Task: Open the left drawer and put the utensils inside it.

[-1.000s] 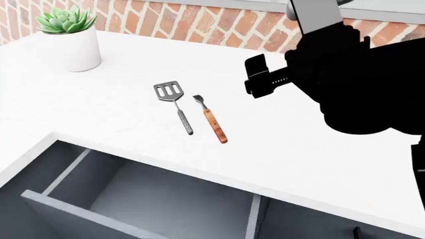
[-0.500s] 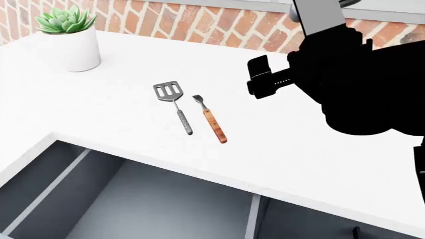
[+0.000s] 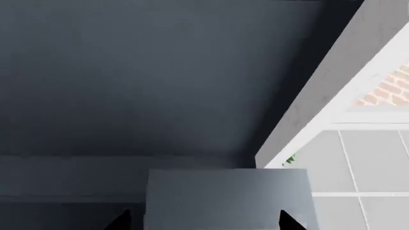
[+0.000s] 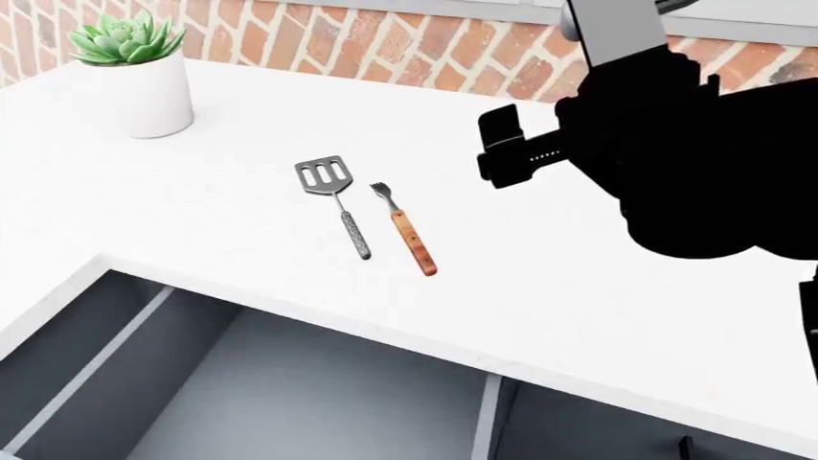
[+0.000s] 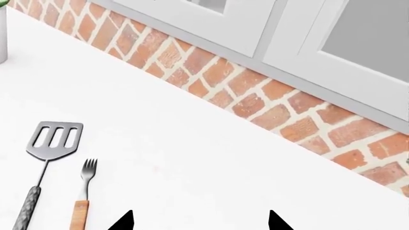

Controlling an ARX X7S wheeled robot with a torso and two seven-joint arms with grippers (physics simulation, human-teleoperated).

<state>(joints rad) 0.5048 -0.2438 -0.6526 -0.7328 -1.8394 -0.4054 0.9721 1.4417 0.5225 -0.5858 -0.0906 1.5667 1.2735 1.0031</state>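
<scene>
we see the wide dark slate-blue left drawer w/ grey interior (image 4: pixel 294 393) pulled open below the front edge of the white worktop (image 4: pixel 576 287); the pale top edge of its side wall runs along the left side, and nothing lies inside it. both utensils lie on the worktop, well back from the drawer: the grey metal slotted spatula w/ thin dark handle (image 4: pixel 335 199) and just beside it, on its right, the short fork w/ orange-brown wooden handle (image 4: pixel 408 230), apart, not touching, heads pointing toward the red brick wall (image 4: pixel 383 48). a white pot w/ a green succulent (image 4: pixel 132 75) stands far left near the wall. the right pincer (image 5: pixel 200 219) hangs above the worktop to the right of the fork, holding nothing; in the right wrist view its two black tips stand well apart, so it's wide. the left pincer (image 3: pixel 203 221) shows only as two black tips w/ a wide gap, empty, facing a dark slate-blue panel and the worktop's edge.
</scene>
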